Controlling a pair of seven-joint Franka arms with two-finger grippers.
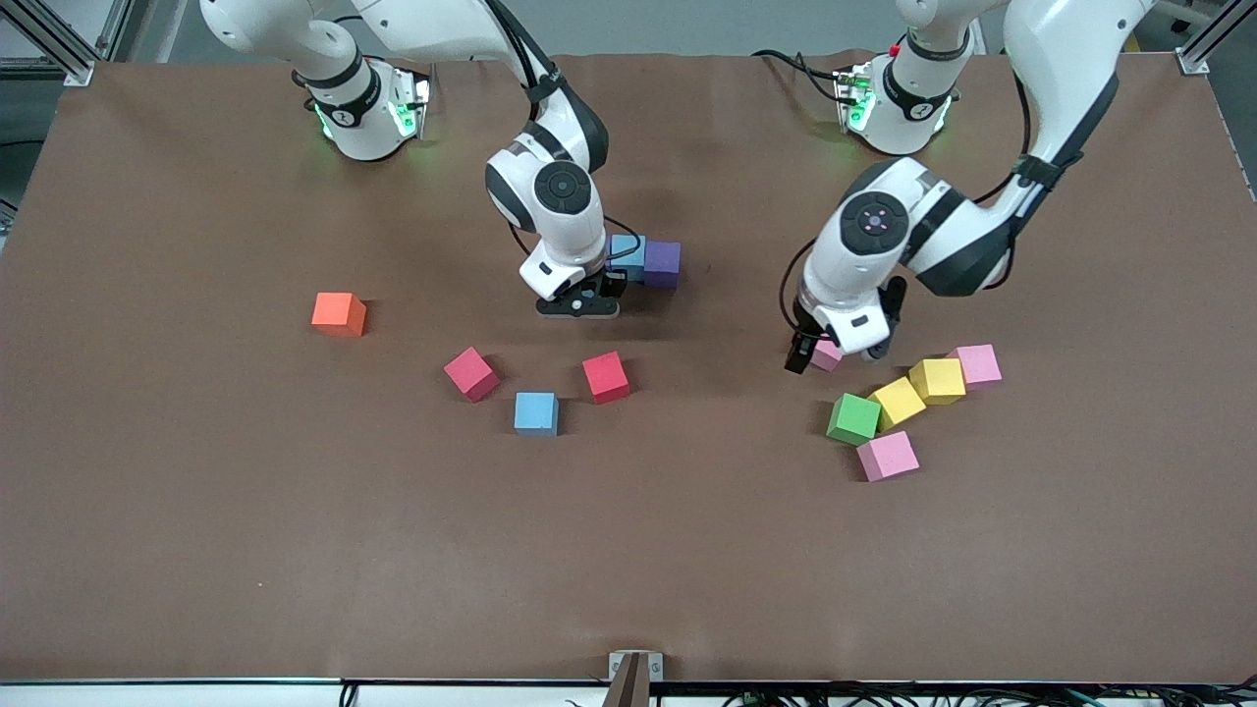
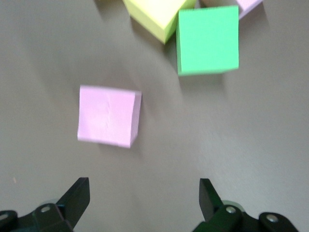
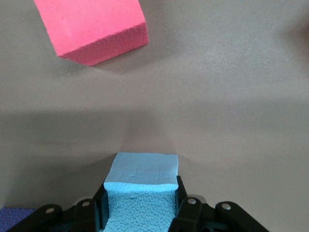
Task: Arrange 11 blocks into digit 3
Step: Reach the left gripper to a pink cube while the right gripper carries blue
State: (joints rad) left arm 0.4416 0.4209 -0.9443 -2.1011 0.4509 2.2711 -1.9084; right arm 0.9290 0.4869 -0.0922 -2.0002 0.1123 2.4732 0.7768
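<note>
Front view: soft little blocks lie scattered mid-table, red, blue, green, yellow.

Left wrist view: left gripper hangs wide open over a pink block.

Right wrist view: right gripper squeezes a light blue block. No writing shows.

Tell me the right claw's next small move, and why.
Probably lower and release. The right claw is shut on a light blue cube, beside the purple cube and another light blue cube that already touch. Setting it flush there would extend the row. The left claw hangs open over a pink cube.
</note>
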